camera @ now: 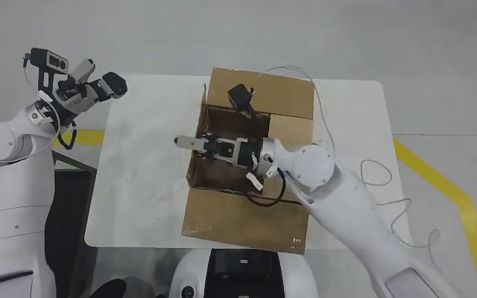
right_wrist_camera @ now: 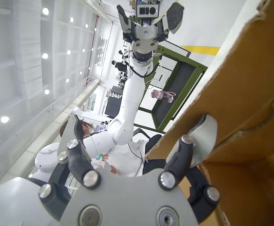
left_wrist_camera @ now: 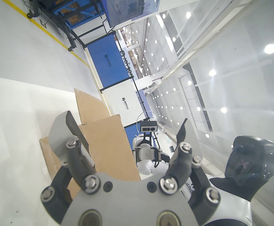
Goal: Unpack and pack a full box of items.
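**Box.** The cardboard box (camera: 238, 212) (left_wrist_camera: 107, 145) (right_wrist_camera: 235, 85) stands open at the middle of the white table (camera: 141, 186). Its flaps are folded outward, except the left one, which stands up. The far flap lies toward the far edge and the near flap reaches the near edge. No label or print can be made out on the cardboard. The interior is dark and largely covered by the right arm, so the contents cannot be told.

**Right gripper.** The right gripper (camera: 192, 141) (right_wrist_camera: 140, 119) is at the box's left wall, fingers spread wide. One finger (right_wrist_camera: 203, 132) lies against the cardboard and the other stands in open air. The wall's torn edge sits between them, unclamped.

**Left gripper.** The left gripper (camera: 100, 77) (left_wrist_camera: 126, 117) (right_wrist_camera: 147, 12) is held off the surface, beyond the table's far left corner. Its fingers are wide apart with nothing between them.

**Other items.**
- The small black object (camera: 240, 95) above the far flap is the right arm's wrist camera.
- A thin white cable (camera: 328, 127) runs over that flap and the table's right side.

**Surroundings.**
- A blue panel (left_wrist_camera: 107, 62) and a white panel (left_wrist_camera: 122, 100) each carry a logo with lettering.
- A green-framed rack (right_wrist_camera: 182, 70) holds a pink bottle (right_wrist_camera: 162, 96).
- A yellow line (camera: 417, 160) marks the floor and is cut off by the table.
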